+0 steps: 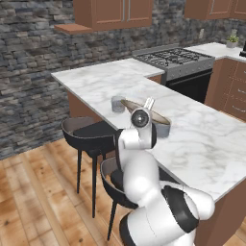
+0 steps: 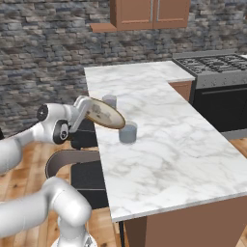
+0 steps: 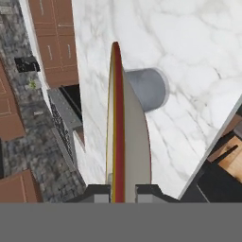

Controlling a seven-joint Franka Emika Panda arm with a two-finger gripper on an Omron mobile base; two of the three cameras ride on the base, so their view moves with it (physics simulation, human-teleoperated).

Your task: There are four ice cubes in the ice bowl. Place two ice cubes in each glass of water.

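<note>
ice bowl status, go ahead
Gripper shut on ice bowl rim, bowl lifted and tilted above the counter edge. One glass just beneath, other glass behind. No cubes visible.

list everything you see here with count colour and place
bowl: one, beige with brown rim, lifted and tilted above the counter edge
glasses: two, bluish-grey, on the counter, far one, near one
counter: one, white marble, centre
stove: one, grey and black, beyond the counter
stools: two, black, beside the counter
cabinets: brown, on the stone wall
arm: one, white
claw: one, dark, shut on the bowl's rim
</note>
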